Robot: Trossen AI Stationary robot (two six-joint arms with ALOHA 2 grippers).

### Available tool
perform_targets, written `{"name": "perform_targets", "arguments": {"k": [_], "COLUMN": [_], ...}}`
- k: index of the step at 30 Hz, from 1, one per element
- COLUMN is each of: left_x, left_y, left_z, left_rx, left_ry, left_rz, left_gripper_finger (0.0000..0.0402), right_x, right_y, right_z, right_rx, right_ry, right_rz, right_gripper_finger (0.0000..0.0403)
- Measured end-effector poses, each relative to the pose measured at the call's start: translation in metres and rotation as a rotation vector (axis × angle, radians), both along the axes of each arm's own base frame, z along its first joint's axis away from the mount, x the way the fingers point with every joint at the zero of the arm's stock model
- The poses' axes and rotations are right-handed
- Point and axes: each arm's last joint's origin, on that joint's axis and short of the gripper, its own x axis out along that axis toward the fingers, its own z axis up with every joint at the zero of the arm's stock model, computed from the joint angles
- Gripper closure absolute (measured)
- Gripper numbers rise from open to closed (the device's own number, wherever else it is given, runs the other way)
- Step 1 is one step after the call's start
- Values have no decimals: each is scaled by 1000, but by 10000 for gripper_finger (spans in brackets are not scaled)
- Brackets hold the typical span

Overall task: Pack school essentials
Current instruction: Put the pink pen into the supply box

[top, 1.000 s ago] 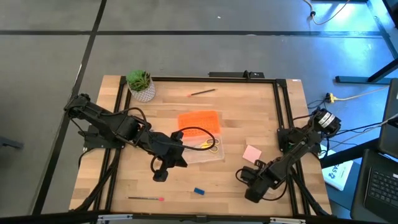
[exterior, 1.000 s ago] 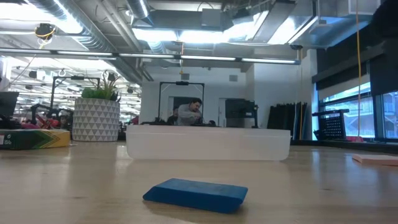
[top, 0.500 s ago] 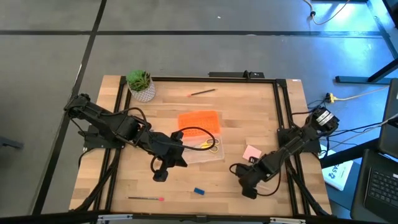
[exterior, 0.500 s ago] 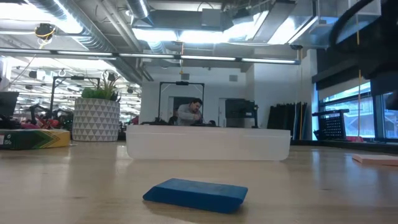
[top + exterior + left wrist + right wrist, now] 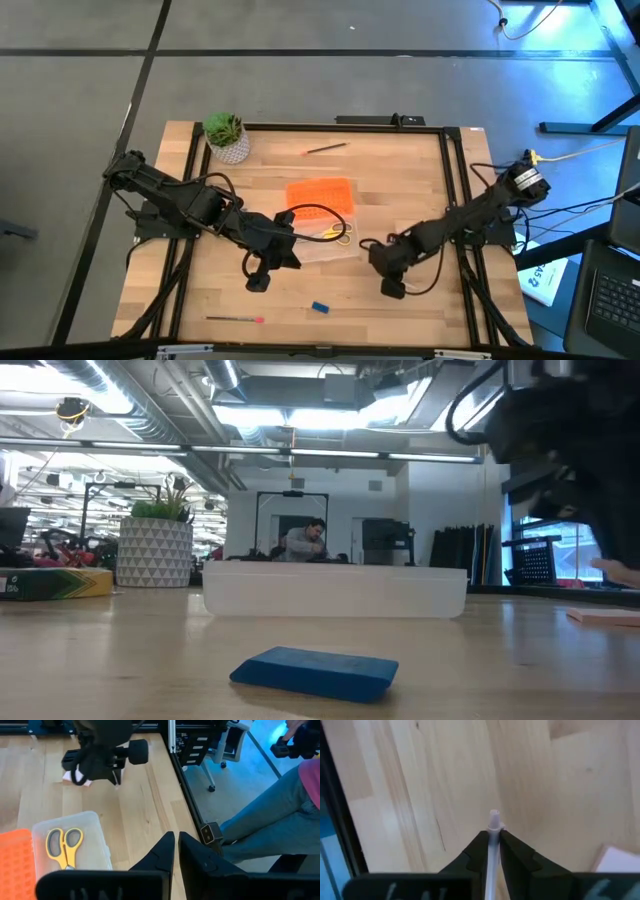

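Observation:
My right gripper hangs over the table's right middle, shut on a thin pale pen; it also shows in the left wrist view. The pink pad lies flat just beyond it. My left gripper is shut and touches nothing, beside the clear box in which the yellow-handled scissors lie. The blue block and a pink-ended pen lie near the near edge. A pencil lies near the far edge. The crayon box shows only in the low view. My right gripper pinches the thin pale pen between its two fingers, and the pen lies along them. Its pale end sticks out past the fingertips. The fingers point down at the table from above. The pen's rear part shows between the fingers.
The orange lid lies flat on the far side of the clear box. A potted plant stands at the far left corner. Black rails run along the table's edges. A person's legs show beyond the table's near edge.
My right arm has swung from the near right corner toward the table's middle and a little toward the far edge, and now covers the pink pad in the high view. It has come into the low view at the upper right. The left arm has kept still.

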Motion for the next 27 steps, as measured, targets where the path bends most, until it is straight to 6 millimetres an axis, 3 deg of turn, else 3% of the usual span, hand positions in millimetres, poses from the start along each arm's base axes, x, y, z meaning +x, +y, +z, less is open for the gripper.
{"name": "perform_targets", "arguments": {"k": [5, 17, 27], "left_x": [0, 0, 0], "left_y": [0, 1, 1], "left_z": [0, 0, 0], "left_rx": [0, 17, 17], "left_ry": [0, -8, -8], "left_rz": [0, 24, 24], "left_gripper_finger": [388, 401, 384], "right_x": [5, 9, 16], "right_y": [-13, -20, -17], "right_z": [1, 0, -25], "right_rx": [-1, -83, -114], "right_ry": [-8, -54, 14], "right_rz": [16, 48, 81], "right_gripper_finger": [352, 352, 352]}}
